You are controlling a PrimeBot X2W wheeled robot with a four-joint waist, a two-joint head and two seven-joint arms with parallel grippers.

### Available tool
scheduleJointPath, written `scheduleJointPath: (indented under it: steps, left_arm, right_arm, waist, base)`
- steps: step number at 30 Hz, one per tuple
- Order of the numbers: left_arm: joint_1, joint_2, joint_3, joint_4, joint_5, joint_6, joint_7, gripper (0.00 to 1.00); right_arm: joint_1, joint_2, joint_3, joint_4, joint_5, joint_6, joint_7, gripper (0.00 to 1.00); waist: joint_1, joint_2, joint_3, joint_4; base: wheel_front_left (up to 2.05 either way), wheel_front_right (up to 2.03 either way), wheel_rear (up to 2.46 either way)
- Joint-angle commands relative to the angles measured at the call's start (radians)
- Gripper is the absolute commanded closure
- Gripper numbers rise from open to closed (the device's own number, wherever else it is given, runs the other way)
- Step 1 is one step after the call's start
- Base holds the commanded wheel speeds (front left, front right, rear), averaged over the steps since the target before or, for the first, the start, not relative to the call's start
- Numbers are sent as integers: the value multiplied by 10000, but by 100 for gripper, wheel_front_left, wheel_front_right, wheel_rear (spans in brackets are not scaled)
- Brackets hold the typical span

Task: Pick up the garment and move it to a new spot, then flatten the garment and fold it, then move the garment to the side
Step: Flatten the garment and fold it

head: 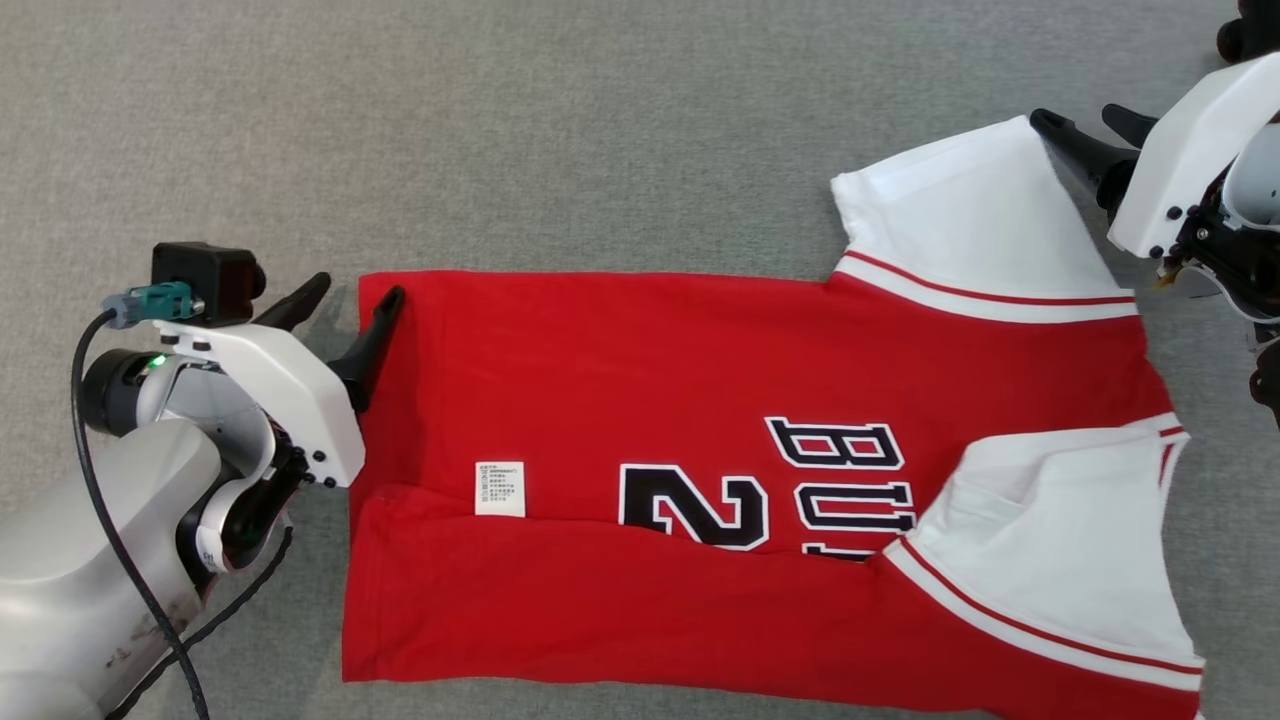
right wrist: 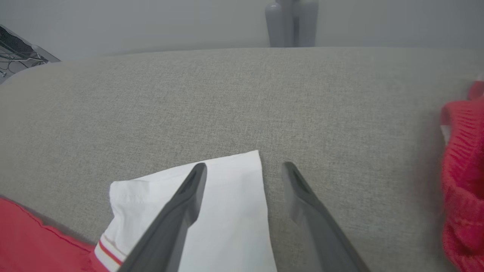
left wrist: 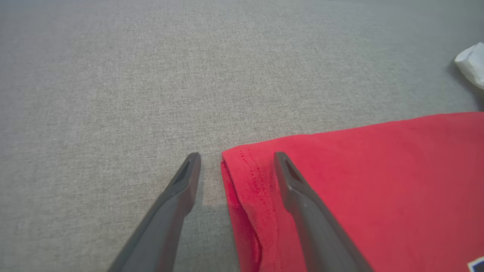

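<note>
Folding step: red shirt (head: 640, 400) is laid on grey surface (head: 500, 130), near side folded over. Left gripper (head: 358, 286) straddles the hem corner (left wrist: 242, 162), right gripper (head: 1076, 114) the white sleeve (head: 960, 215); both are held wide open, empty. Pinching is probably required next.

1. The label (head: 499, 488) print is too small to read.
2. A fold and a sleeve (head: 1060, 540) hide part of the lettering (head: 840, 470).
3. The jersey (head: 650, 380) runs past the head view's bottom edge.
4. A red cloth (right wrist: 463, 170) is cut off at the right wrist view's edge.

left tool (head: 358, 287) at the left, right tool (head: 1076, 115) at upper right, both wide open, dark fingers apart
</note>
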Motion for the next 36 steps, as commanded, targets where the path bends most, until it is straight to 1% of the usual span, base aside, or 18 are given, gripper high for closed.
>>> scheduleJointPath:
  steps: [1,6,14,19,22,23,24,25,26,27,28,29,33,36]
  left_arm:
    - [-191,-39,-12,91,114,-72,-38,0]
    - [-499,-415,-72,505,172,-427,-25,0]
    - [-738,-715,-203,727,233,-751,93,0]
    - [-854,-857,-254,941,232,-963,136,0]
    - [-835,-938,-225,1008,119,-1104,127,0]
    - [-843,-937,-237,1033,124,-1133,147,0]
    - [-845,-941,-245,1056,124,-1144,163,7]
    - [-849,-941,-265,1079,116,-1173,204,38]
    - [-861,-935,-292,1105,123,-1198,250,59]
    - [-861,-935,-292,1105,123,-1198,250,59]
    - [-867,-931,-304,1124,126,-1215,265,88]
    - [-862,-934,-299,1144,116,-1202,262,100]
    - [-850,-932,-314,1189,76,-1231,329,100]
    - [-863,-904,-236,1209,132,-1242,136,100]
  right_arm:
    - [-153,-90,97,184,122,4,1,0]
    - [-730,-230,788,1098,482,4,-47,0]
    - [-1291,-320,1461,1967,1001,4,44,0]
    - [-1254,-216,1923,2251,1469,5,415,0]
    - [-1244,-225,2160,2239,1688,5,396,0]
    - [-1233,-221,2235,2219,1765,5,405,15]
    - [-1234,-233,2317,2200,1837,5,393,36]
    - [-1244,-236,2402,2170,1913,5,367,57]
    - [-1252,-242,2478,2132,1982,5,326,76]
    - [-1252,-242,2478,2132,1982,5,326,76]
    - [-1260,-258,2535,2098,2035,5,280,100]
    - [-1269,-276,2609,2070,2102,5,246,100]
    - [-1309,-383,2865,1906,2358,5,1,100]
    - [-1390,-468,3028,1899,2494,5,-306,100]
  waist:
    - [0,0,169,181]
    - [0,0,312,420]
    - [0,0,586,588]
    - [0,0,673,587]
    - [0,0,693,553]
    - [0,0,694,542]
    - [0,0,692,532]
    - [0,0,689,522]
    - [0,0,681,513]
    - [0,0,681,513]
    - [0,0,669,506]
    - [0,0,657,500]
    - [0,0,590,504]
    - [0,0,514,515]
  base:
    - [0,0,0]
    - [0,0,0]
    - [0,0,0]
    - [0,0,0]
    - [0,0,0]
    - [0,0,0]
    - [0,0,0]
    - [0,0,0]
    - [0,0,0]
    - [0,0,0]
    - [0,0,0]
    - [0,0,0]
    - [0,0,0]
    - [0,0,0]
